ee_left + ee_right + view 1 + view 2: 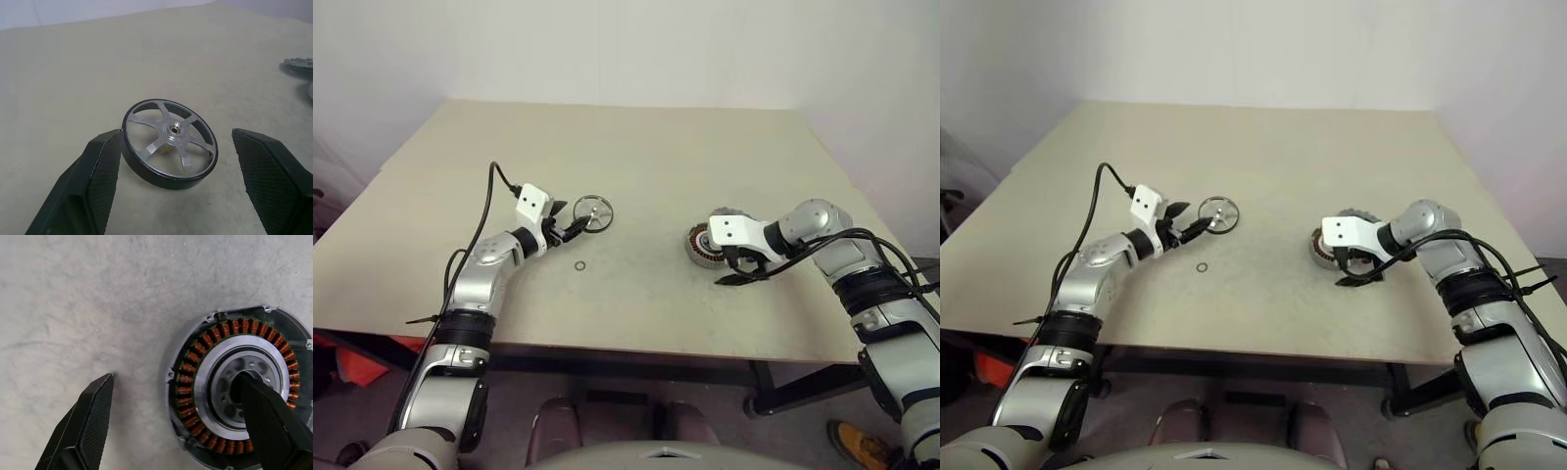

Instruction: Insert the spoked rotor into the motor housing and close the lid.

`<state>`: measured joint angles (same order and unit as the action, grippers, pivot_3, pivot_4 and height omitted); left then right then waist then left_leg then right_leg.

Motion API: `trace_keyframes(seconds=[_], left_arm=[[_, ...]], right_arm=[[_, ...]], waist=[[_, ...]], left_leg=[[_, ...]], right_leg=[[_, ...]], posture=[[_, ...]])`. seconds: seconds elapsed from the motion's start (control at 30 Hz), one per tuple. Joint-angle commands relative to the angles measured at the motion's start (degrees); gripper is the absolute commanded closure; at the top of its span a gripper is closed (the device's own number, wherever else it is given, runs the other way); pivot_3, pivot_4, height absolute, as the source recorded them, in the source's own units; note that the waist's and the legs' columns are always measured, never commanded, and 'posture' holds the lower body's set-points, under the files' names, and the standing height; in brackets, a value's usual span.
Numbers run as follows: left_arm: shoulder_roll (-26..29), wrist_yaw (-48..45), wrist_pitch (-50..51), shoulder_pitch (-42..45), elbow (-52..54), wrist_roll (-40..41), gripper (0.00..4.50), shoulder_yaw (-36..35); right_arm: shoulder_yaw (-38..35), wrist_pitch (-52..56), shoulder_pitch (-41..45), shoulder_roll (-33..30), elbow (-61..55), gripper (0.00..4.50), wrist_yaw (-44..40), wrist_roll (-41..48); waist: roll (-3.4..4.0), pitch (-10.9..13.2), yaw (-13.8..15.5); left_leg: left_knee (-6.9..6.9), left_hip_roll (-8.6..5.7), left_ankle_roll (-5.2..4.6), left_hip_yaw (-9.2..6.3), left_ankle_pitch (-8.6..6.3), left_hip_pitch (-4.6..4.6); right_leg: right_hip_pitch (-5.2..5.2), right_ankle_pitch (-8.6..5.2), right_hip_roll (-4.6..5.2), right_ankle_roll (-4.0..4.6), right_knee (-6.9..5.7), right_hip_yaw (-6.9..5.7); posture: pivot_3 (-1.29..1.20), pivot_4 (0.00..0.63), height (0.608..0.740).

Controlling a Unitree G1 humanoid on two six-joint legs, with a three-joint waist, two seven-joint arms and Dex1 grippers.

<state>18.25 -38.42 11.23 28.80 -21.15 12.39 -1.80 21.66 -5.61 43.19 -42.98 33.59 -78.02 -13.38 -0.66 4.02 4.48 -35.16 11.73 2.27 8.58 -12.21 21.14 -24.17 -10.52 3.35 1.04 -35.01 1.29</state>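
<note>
L gripper (171,161) has fingers spread either side of the rotor (169,144), one pad touching its rim, rotor lying tilted on the table (636,157) left of centre; closing off-centre could tip or skid it w/o a proper pinch. R gripper (178,426) is also spread, one finger over the housing (234,382) toward the right edge, the other on bare table, so it may nudge the housing. Lid (299,64) sits just behind the housing.

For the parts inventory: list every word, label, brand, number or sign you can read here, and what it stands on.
None can be read: the spoked rotor, the motor housing, the lid, the table and both grippers carry no visible writing or marks.
</note>
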Motion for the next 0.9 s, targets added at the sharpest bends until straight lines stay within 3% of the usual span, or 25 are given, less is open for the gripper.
trace_keyframes(seconds=[0.03, 0.07, 0.17, 0.33, 0.57, 0.9], left_arm=[[0.16, 0.28, -0.56, 0.56, 2.17, -0.06, 0.75, 0.03], [0.1, 0.31, -0.54, 0.47, 2.24, -0.06, 0.75, 0.06], [-0.01, 0.48, -0.49, 0.32, 2.41, -0.09, 0.71, 0.12], [0.17, 0.67, -0.41, 0.11, 2.73, -0.01, 0.71, -0.12], [0.23, 0.85, -0.61, 0.49, 2.24, -0.05, 0.71, -0.18], [0.13, 0.72, -1.05, 1.24, 1.12, -0.19, 0.71, -0.09]], right_arm=[[1.42, -1.29, 3.14, -0.32, 3.92, 0.0, -0.48, -2.5], [1.71, -1.56, 4.16, -0.09, 4.92, 0.0, -0.49, -2.76], [2.62, -3.06, 6.61, 0.41, 8.35, 0.62, -0.01, -3.98], [3.28, -4.93, 7.7, 1.01, 11.45, 2.34, 0.39, -4.92], [2.88, -5.02, 6.37, 1.02, 9.58, 2.41, -0.04, -4.36], [0.43, 3.21, 4.22, 3.93, -6.8, 2.41, 0.91, -1.18]], waist=[[0.0, 0.0, 0.08], [0.0, 0.0, 0.08], [0.0, 0.0, 0.06], [0.0, 0.0, 0.13], [0.0, 0.0, 0.14], [0.01, 0.0, -0.6]], left_leg=[[-0.01, 0.0, 0.02, 0.01, 0.02, 0.0], [-0.01, 0.0, 0.03, 0.01, 0.04, 0.0], [-0.03, 0.01, 0.05, 0.01, 0.11, 0.0], [-0.02, 0.07, 0.08, 0.01, 0.16, 0.02], [-0.02, 0.08, 0.1, 0.01, 0.2, 0.0], [0.12, 0.17, 0.18, 0.01, 0.27, 0.06]], right_leg=[[0.02, 0.0, 0.01, 0.0, 0.0, -0.02], [0.04, 0.0, 0.01, 0.01, 0.0, -0.03], [0.06, 0.04, 0.01, 0.06, -0.01, -0.07], [0.1, 0.04, 0.0, 0.08, -0.01, -0.24], [0.17, 0.06, 0.03, 0.1, -0.02, -0.3], [0.03, 0.02, -0.05, 0.16, 0.0, -0.32]], posture=[[0.0, 0.0, 0.74], [0.0, 0.0, 0.74], [0.0, 0.0, 0.74], [0.0, 0.0, 0.74], [0.0, 0.0, 0.74], [0.0, 0.0, 0.74]])
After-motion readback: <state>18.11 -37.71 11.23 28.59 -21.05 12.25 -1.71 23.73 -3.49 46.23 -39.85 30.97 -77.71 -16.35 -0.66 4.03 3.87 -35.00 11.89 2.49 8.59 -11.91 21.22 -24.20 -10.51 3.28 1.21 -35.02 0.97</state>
